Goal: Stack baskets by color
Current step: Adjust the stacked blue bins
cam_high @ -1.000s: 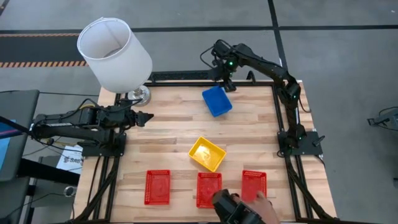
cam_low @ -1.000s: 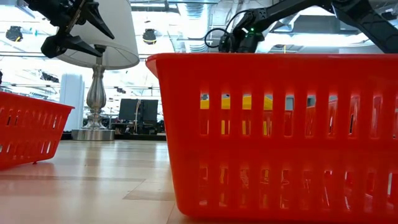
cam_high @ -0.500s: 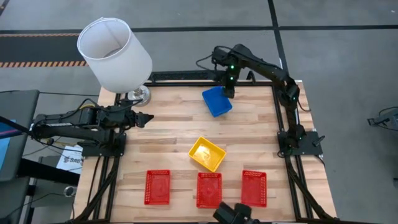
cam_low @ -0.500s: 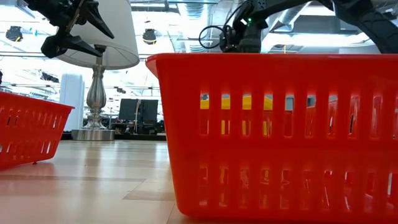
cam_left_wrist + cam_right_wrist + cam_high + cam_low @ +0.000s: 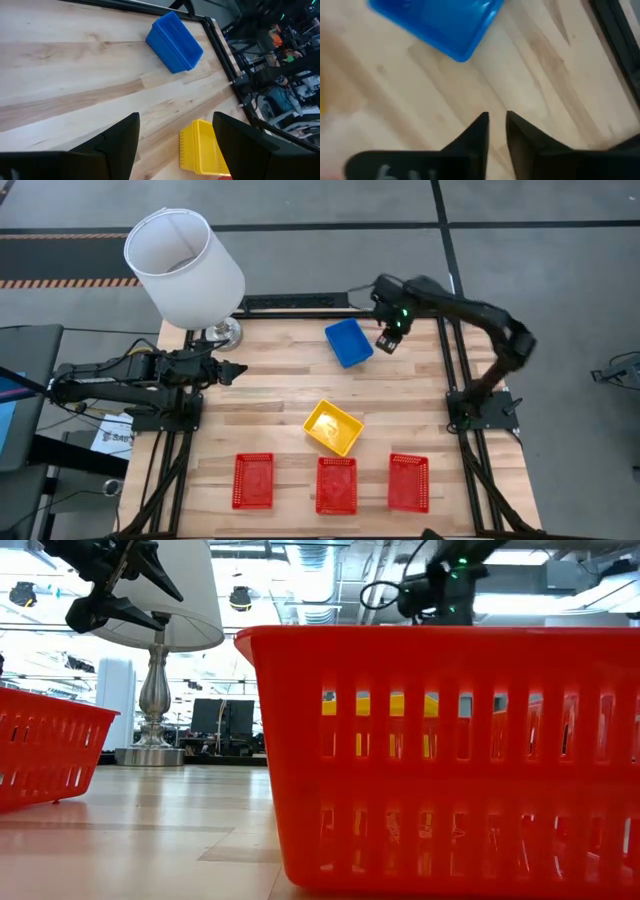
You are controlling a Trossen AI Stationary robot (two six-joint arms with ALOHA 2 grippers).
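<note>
A blue basket [image 5: 349, 342] stands on the table at the far middle, turned aslant; the left wrist view shows the blue basket [image 5: 175, 42] too. A yellow basket [image 5: 333, 427] sits at the centre. Three red baskets [image 5: 253, 480] [image 5: 336, 485] [image 5: 408, 482] stand in a row along the near edge. My right gripper [image 5: 388, 340] hovers above bare wood just right of the blue basket, pointing down, its fingers [image 5: 479, 131] a narrow gap apart with nothing between them. My left gripper [image 5: 235, 369] waits open at the table's left, above the wood.
A lamp with a white shade [image 5: 185, 265] stands at the far left corner on a metal foot [image 5: 222, 332]. In the low view the middle red basket [image 5: 450, 760] fills the foreground. Bare wood lies between the blue and yellow baskets and along the left half.
My right gripper has left the blue basket's far right corner and gone toward the table's right edge, a little nearer, rolling about its own axis. The blue basket has stayed in place. A person's hand at the near edge by the red baskets has withdrawn.
</note>
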